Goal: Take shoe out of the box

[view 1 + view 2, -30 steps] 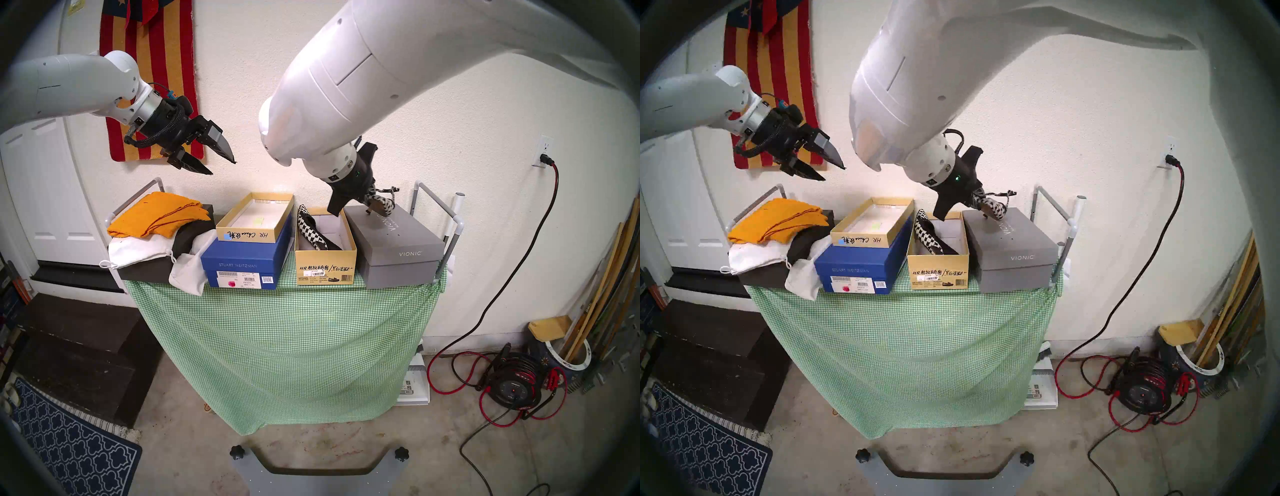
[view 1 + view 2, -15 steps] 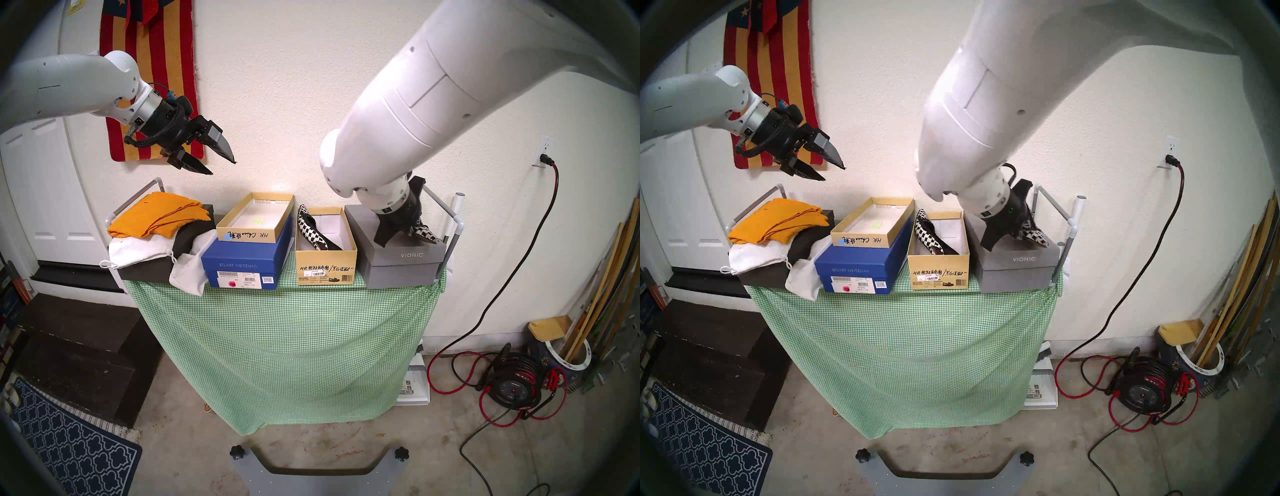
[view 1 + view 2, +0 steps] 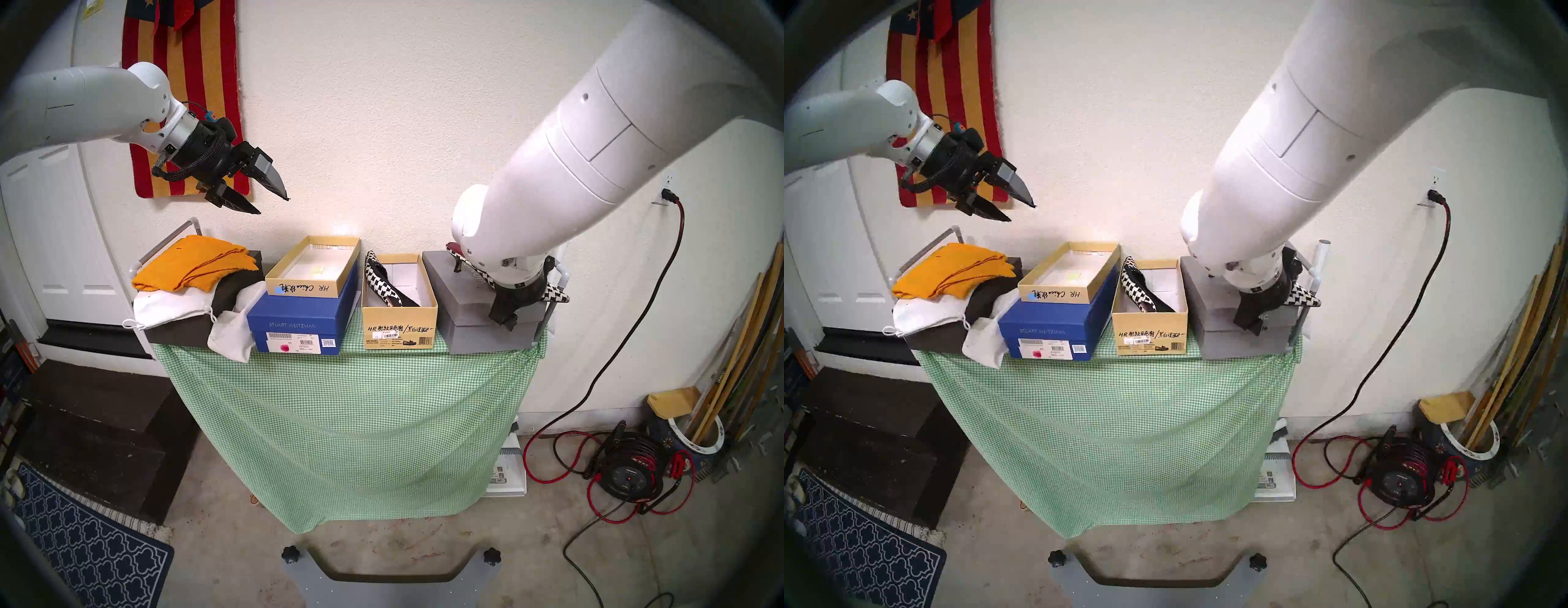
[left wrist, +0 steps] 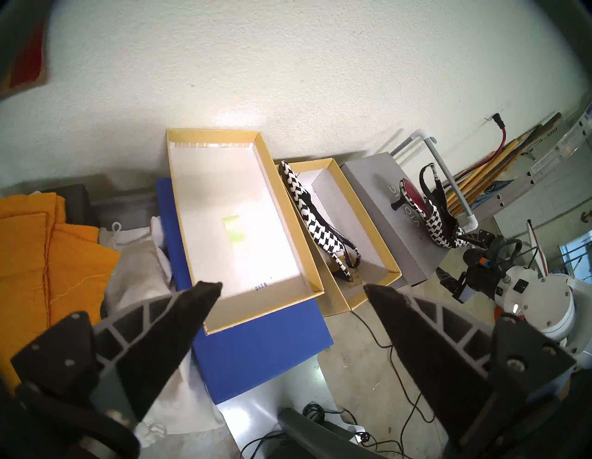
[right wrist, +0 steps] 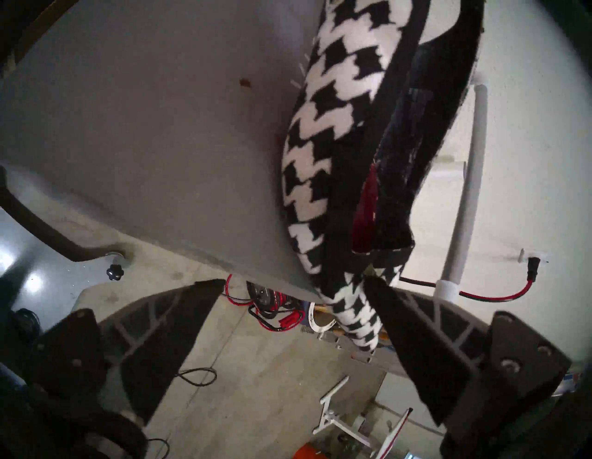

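Note:
The tan box [image 3: 399,327] with black "HR" writing stands open in the middle of the table. One black-and-white houndstooth shoe [image 3: 379,280] leans inside it along its left wall. A second houndstooth shoe [image 5: 326,144] lies on the lid of the grey Vionic box [image 3: 462,305], with its pointed toe [image 3: 555,294] past the lid's right edge. My right gripper [image 5: 293,281] is at that toe, open. One finger is beside the toe and the other is over the lid's edge. My left gripper [image 3: 274,205] hangs open and empty, high at the left.
A shallow tan tray [image 3: 314,271] sits on a blue Stuart Weitzman box [image 3: 297,322]. Orange cloth [image 3: 195,263] and white bags [image 3: 169,310] fill the table's left end. A grey pipe rail [image 3: 560,276] stands close beside the grey box. A green checked cloth [image 3: 348,424] drapes over the table's front.
My right arm swung right and down, carrying the shoe from beside the tan box onto the grey lid, and its jaws came apart. The left arm stayed still.

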Controlling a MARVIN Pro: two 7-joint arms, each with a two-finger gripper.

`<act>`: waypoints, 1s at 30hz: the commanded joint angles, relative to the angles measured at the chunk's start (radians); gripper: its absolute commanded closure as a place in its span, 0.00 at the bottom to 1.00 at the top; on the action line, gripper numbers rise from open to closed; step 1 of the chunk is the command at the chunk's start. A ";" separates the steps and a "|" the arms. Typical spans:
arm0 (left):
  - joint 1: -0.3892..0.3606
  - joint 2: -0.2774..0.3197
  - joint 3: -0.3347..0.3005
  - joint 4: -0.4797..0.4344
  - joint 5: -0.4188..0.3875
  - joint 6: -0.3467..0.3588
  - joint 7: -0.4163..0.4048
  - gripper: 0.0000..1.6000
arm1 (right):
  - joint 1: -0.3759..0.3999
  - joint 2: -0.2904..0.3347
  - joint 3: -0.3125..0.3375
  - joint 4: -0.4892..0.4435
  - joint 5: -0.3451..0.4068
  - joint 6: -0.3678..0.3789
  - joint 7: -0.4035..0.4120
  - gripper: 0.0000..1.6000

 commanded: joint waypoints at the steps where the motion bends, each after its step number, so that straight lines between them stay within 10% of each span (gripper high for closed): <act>1: 0.000 -0.001 0.001 -0.002 0.001 0.000 0.001 0.00 | 0.044 0.040 -0.005 -0.027 -0.048 -0.058 0.015 0.00; 22: 0.000 -0.001 0.001 -0.002 0.001 0.000 0.001 0.00 | 0.240 -0.012 0.048 -0.051 0.027 -0.017 -0.091 0.00; 30: 0.000 -0.001 0.001 -0.002 0.001 0.000 0.001 0.00 | 0.280 -0.063 0.029 -0.058 0.126 -0.093 -0.256 0.00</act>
